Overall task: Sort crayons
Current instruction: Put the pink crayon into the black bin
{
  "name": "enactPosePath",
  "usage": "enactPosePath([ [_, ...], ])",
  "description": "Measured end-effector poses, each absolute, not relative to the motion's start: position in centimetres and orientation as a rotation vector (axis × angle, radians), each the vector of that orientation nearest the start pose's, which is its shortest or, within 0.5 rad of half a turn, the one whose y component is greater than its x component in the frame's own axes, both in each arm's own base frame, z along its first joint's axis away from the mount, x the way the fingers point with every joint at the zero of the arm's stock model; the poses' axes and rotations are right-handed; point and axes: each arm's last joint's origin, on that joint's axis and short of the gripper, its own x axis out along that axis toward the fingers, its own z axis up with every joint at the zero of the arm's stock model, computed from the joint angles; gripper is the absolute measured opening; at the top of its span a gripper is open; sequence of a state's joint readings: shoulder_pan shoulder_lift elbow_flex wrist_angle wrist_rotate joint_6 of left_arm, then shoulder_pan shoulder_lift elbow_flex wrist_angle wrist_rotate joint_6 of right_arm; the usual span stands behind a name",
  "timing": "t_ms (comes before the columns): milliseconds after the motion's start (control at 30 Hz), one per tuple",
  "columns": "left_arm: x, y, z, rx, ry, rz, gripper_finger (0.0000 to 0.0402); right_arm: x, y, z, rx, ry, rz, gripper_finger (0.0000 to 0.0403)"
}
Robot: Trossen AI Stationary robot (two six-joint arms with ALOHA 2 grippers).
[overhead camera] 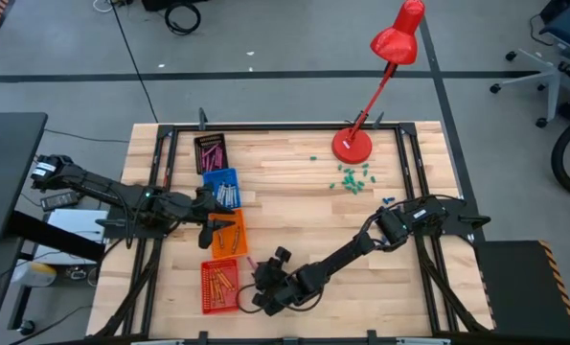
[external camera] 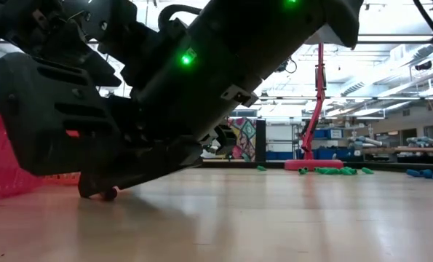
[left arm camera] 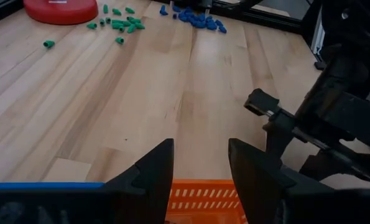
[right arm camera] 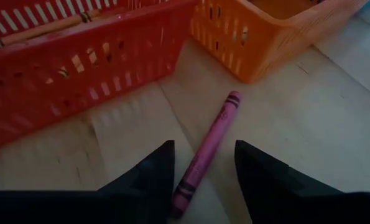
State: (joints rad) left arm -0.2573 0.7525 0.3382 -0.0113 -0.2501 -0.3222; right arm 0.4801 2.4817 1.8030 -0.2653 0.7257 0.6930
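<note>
Inside red basket (right arm camera: 79, 74), orange crayons (right arm camera: 41, 28)

I see a pale wooden table (overhead camera: 294, 206) with a smooth, lightly sheened plank grain. The red basket (right arm camera: 79, 62) and orange basket (right arm camera: 278, 31) look like moulded plastic lattice, slightly glossy. The pink crayon (right arm camera: 206, 152) on the wood wears a matt paper wrapper with dark bands. My right gripper (right arm camera: 200, 180) has matt black plastic-looking fingers. The red lamp (overhead camera: 376, 67) shines glossy.
</note>
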Motion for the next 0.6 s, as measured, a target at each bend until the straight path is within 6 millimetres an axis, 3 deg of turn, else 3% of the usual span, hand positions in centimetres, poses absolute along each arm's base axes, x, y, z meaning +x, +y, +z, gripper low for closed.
enactPosePath([
  [433, 15.9, -3.7, 20.1, -0.163, 0.414, 0.024, 0.0167, 46.3, 20.0, 9.2, 0.395, 0.793, -0.451, 0.0101],
  [600, 16.0, -3.6, 20.2, -0.110, 0.396, 0.011, 0.0167, 45.7, 19.7, 10.2, 0.399, 0.834, -0.472, 0.0071],
])
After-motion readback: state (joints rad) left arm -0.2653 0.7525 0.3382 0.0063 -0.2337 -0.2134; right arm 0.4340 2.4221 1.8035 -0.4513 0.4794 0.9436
